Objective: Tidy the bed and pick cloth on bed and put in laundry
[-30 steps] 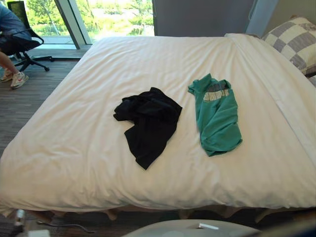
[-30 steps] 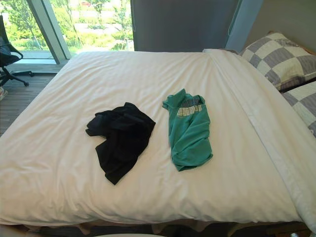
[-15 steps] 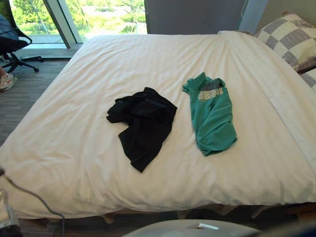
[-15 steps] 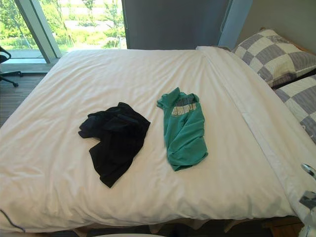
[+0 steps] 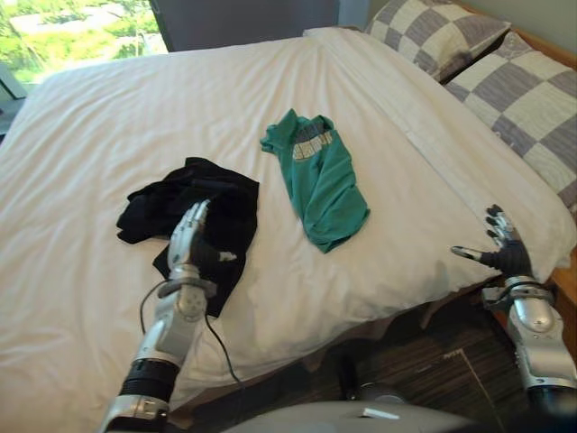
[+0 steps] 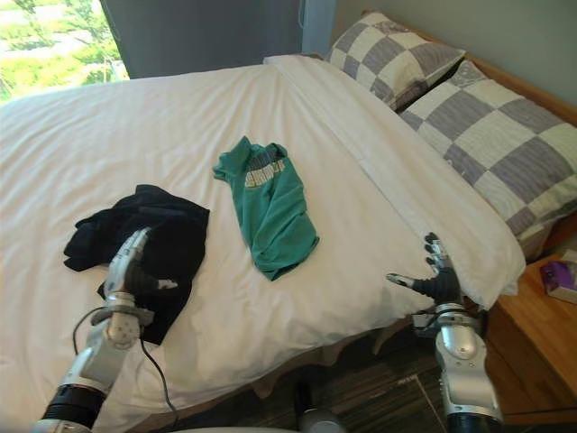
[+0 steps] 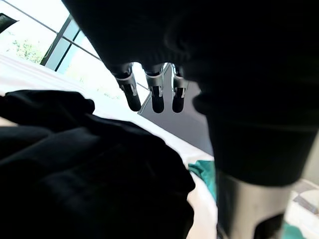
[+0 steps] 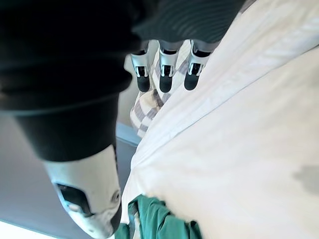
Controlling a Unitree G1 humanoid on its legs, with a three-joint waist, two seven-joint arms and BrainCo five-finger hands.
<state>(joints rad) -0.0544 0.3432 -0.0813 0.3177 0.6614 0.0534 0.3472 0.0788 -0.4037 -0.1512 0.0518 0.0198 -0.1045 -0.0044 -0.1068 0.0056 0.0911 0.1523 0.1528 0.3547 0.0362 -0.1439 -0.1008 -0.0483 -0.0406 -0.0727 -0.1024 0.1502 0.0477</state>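
left hand (image 5: 188, 242) reaches in over the near edge of the bed (image 5: 81, 298). fingers (image 7: 155, 95) straight, side by side, thumb apart, holding nothing. black cloth (image 5: 149, 203) lies bunched under and just ahead of the fingertips. in the wrist view the tips look clear of it, but contact cannot be confirmed.

right hand (image 5: 503, 254) sits at the bed's near corner, fingers (image 8: 166, 75) straight and spread, empty. the edge of the duvet (image 5: 433, 225) is just past its tips.

green shirt (image 5: 323, 176) lies flat beyond the left fingertips and off to their right. it is apart from the black cloth and well apart from the right hand. checked pillows (image 6: 491, 149) sit farthest, past the right fingertips.

judgement: step in hand is the first pick, the black cloth. both cloths are on the bed, none yet on its way to laundry.

risks:
- fingers closing on a thin fold may pinch the duvet along with the cloth and drag it out of place.
- a shallow grab on one loose edge may let the rest trail or slip out.
- the right hand, so near the duvet edge, could snag it on an inward sweep.
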